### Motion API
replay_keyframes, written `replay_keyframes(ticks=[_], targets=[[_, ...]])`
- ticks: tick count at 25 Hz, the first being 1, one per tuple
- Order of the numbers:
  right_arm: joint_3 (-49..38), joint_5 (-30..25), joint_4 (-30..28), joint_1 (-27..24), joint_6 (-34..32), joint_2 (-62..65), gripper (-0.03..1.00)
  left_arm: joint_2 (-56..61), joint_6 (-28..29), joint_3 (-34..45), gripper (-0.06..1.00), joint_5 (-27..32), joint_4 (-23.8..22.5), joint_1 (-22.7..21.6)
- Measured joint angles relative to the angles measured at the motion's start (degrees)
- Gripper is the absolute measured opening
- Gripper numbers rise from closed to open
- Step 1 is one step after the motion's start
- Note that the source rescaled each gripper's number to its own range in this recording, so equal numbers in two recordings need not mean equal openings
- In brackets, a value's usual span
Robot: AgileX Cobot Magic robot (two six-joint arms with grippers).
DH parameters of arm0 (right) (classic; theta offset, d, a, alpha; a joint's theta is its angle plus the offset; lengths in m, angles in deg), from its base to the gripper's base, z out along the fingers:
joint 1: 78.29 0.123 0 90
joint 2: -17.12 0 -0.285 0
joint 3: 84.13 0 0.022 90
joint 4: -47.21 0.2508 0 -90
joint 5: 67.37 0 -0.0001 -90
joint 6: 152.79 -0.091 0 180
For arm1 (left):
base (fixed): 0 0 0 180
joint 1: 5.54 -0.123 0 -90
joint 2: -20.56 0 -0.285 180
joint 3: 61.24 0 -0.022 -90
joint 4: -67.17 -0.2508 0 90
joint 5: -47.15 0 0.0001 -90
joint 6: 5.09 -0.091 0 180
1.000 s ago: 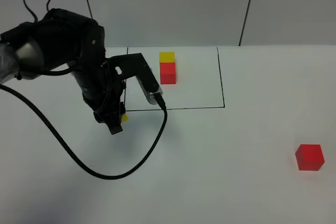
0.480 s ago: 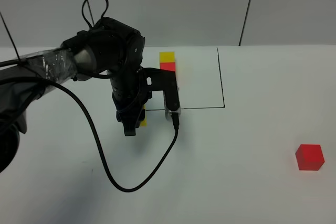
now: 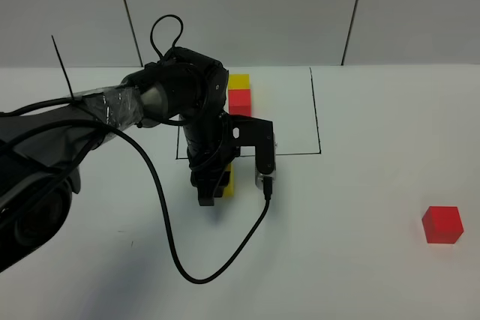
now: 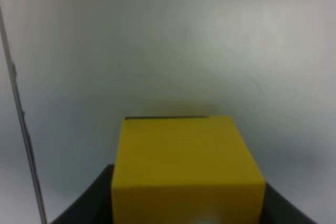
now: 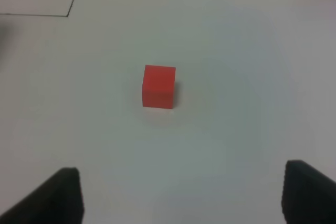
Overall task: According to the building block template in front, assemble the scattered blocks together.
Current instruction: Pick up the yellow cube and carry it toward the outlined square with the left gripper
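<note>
Left end effector [image 3: 216, 189] clenched on the loose yellow cube [image 4: 186, 171]. The left wrist view shows the cube filling the gap between the two dark fingers. It sits just in front of the black frame's near line, outside it. Can't tell whether it touches the surface [image 3: 360, 185] or hangs just above.

Right end effector [image 5: 184, 182] released: fingers wide apart with nothing between them, held well back from the loose red cube [image 5: 158, 86]. That cube sits alone on the surface, far to the right and well apart from everything else.

White surface, matte, no clutter. A black cable [image 3: 172, 260] loops off the left arm across it.

Template [image 3: 239, 95]: yellow cube behind, red cube in front, touching, inside the thin black-lined rectangle toward its left side.

Handling, judged:
- Both loose cubes look rigid, light and not fragile.
- Faces are flat and smooth, so a slip or twist is likely if they are pinched off-centre or on an edge.
- Best hold is two opposite side faces, fingers square to them and mid-height.
- For the red cube, leave the face that must meet the yellow one uncovered, so the two can be pushed flush.
- No need for a hard squeeze.

Writing: none readable. No brand or label on the cubes, the surface or the arms. The silver tape [image 3: 105, 104] on the left arm shows no print.
</note>
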Motion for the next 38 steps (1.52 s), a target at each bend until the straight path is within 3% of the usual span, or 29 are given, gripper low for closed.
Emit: replay_keyframes(ticks=[30, 33, 38], targets=[[0.00, 0.00, 0.00, 0.00, -0.13, 0.00, 0.60, -1.91, -1.91, -0.87, 0.00, -0.49, 0.13, 0.04], [0.00, 0.00, 0.00, 0.00, -0.18, 0.00, 0.60, -2.22, -1.91, -0.87, 0.14, -1.87, 0.15, 0.04], [0.00, 0.00, 0.00, 0.00, -0.44, 0.00, 0.60, -2.20, -1.46, -0.87, 0.65, -2.61, 0.15, 0.04]])
